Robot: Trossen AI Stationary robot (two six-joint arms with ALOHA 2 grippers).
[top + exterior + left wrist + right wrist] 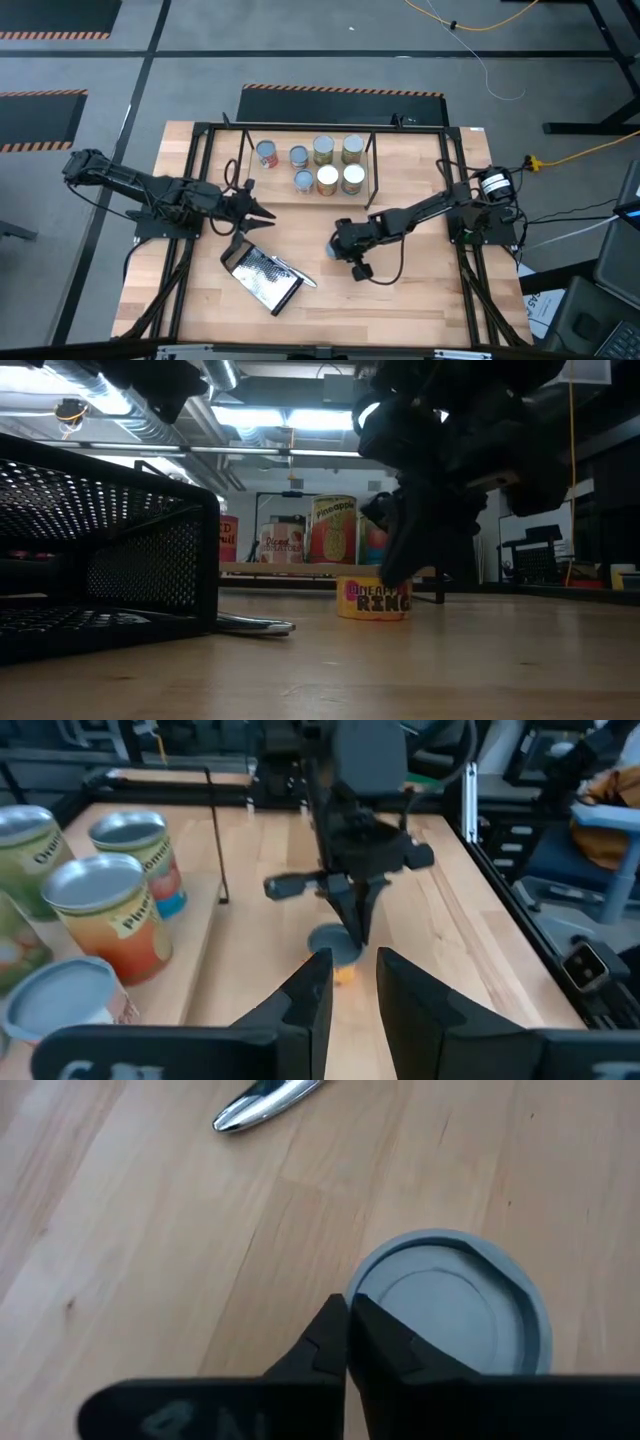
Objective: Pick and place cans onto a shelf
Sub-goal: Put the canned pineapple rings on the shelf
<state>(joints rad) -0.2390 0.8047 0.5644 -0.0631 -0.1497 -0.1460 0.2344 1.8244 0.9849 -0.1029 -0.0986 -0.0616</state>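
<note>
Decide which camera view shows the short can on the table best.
The low view: the short can shows its yellow side and label. The right wrist view shows only its blue-grey top, the left wrist view a partly hidden glimpse, the high view almost nothing.

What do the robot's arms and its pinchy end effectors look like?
Both arms are dark, nearly black, built from jointed segments with black cables looping beside them. The left end effector tapers into two pointed fingers. The right end effector has two flat, black, wedge-shaped fingers.
</note>
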